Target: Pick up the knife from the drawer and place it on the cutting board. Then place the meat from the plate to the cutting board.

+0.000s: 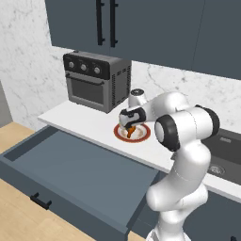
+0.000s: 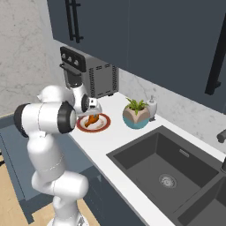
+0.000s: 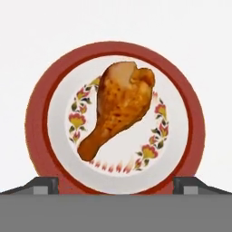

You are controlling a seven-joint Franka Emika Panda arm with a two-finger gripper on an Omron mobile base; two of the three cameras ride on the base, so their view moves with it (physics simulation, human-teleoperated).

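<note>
— Where is the two-finger claw (image 1: 130,128)?

— Hanging right over the round white plate with the red-orange rim (image 3: 45,95), its dark fingertips (image 3: 43,185) spread wide apart with nothing between them.

— And the glossy orange-brown drumstick-shaped meat (image 3: 117,108)?

— It lies in the middle of the plate inside a ring of painted flowers, thick end paler, thin end darker. The plate sits on the white tabletop (image 1: 80,123), near the grey toaster oven (image 1: 96,81). Below the tabletop edge, the wide dark blue-grey drawer (image 1: 70,174) stands pulled out.
</note>
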